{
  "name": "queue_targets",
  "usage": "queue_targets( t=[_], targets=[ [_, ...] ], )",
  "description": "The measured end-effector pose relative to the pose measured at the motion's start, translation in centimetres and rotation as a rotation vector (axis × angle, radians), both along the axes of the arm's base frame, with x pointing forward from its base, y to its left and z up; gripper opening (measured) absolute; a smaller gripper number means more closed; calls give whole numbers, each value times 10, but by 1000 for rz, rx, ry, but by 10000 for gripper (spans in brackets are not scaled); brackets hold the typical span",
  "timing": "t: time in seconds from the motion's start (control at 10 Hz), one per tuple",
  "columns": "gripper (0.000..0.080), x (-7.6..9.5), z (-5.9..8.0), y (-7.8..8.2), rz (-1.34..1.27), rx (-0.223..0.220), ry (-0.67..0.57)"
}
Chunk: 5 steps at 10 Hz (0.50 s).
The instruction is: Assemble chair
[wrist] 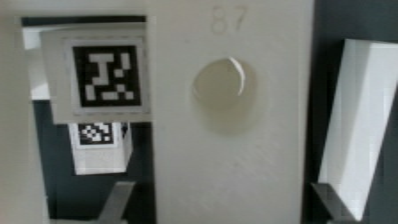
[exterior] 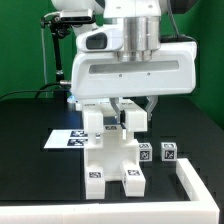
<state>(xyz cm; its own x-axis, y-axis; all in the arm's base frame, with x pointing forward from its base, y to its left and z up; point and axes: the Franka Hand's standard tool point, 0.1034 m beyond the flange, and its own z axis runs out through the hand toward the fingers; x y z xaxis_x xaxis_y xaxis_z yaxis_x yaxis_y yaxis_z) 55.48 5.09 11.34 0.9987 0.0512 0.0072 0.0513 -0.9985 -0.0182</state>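
**Q:** Where did the small white plastic chair (exterior: 108, 152) of chunky bars stand?

**A:** Mid black counter (exterior: 30, 170), part-built. The big white robot claw (exterior: 133, 118) was clamped on one of its level upper bars. Loose tagged pieces (exterior: 170, 153) lay unfitted beside it. Judged roughly midway.

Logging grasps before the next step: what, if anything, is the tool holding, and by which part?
The tool is shut on the chair, gripping one chunky bar across its width.
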Motion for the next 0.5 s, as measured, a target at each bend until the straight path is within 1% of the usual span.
queue_targets(
  t=[0.4,0.5],
  targets=[
    [284,0,-6,-1,-8,-3,-1],
    [284,-1,-13,-2,-9,-7,2]
  ],
)
